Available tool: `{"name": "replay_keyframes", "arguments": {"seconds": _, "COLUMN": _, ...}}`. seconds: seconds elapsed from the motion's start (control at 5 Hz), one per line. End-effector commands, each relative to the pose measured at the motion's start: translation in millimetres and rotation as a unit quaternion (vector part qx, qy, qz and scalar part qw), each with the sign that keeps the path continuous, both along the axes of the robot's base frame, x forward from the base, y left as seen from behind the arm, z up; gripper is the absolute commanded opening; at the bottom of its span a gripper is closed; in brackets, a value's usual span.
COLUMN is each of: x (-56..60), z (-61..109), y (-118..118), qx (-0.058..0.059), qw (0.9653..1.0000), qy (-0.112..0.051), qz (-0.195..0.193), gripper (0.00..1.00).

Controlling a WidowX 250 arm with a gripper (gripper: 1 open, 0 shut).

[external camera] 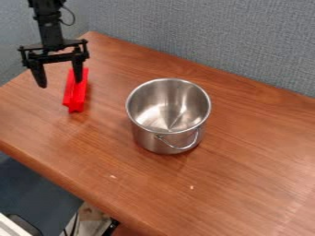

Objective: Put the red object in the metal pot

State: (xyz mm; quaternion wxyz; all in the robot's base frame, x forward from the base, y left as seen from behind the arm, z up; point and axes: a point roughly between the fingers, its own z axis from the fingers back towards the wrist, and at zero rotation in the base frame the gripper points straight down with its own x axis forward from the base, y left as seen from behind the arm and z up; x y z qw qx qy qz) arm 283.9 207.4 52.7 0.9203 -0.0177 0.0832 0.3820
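- Gripper [57, 73]: black, two-fingered, hanging from a dark arm at the upper left of the view, pointing down at the table; fingers spread wide apart, nothing between them that is gripped
- Right-hand finger [80, 71] sits at the far end of the red block; whether it touches the block cannot be told from this view
- Left-hand finger hangs over bare wood, just beside the block
- Red block [76, 93]: long and flat-sided, lying on the table near its left edge, its length running away from the camera; the far end lies under the gripper, the near end is clear of it
- Steel pot [169, 114]: round, shiny, straight-sided, standing upright near the middle of the table, well apart from the block and to its right; interior visible and holds nothing; thin wire handle on the side facing the camera
- Wooden table [234, 175]: brown tabletop carrying both items; block and pot do not touch
- Grey wall [234, 37] behind the table
- Task status: block lies outside the pot
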Motion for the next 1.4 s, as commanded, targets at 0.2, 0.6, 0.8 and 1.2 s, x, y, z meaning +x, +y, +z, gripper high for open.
{"name": "replay_keyframes", "arguments": {"seconds": 0.2, "x": -2.5, "z": 13.7, "y": 15, "qx": 0.045, "qw": 0.9979, "qy": -0.017, "qz": -0.043, "gripper": 1.0}}
{"name": "replay_keyframes", "arguments": {"seconds": 0.6, "x": -24.2, "z": 36.9, "y": -10, "qx": 0.062, "qw": 0.9979, "qy": -0.018, "qz": -0.009, "gripper": 0.0}}
{"name": "replay_keyframes", "arguments": {"seconds": 0.8, "x": -14.2, "z": 31.6, "y": 0, "qx": 0.067, "qw": 0.9973, "qy": -0.029, "qz": -0.005, "gripper": 1.0}}
{"name": "replay_keyframes", "arguments": {"seconds": 1.2, "x": 6.3, "z": 27.7, "y": 4, "qx": 0.058, "qw": 0.9961, "qy": -0.029, "qz": 0.06, "gripper": 1.0}}
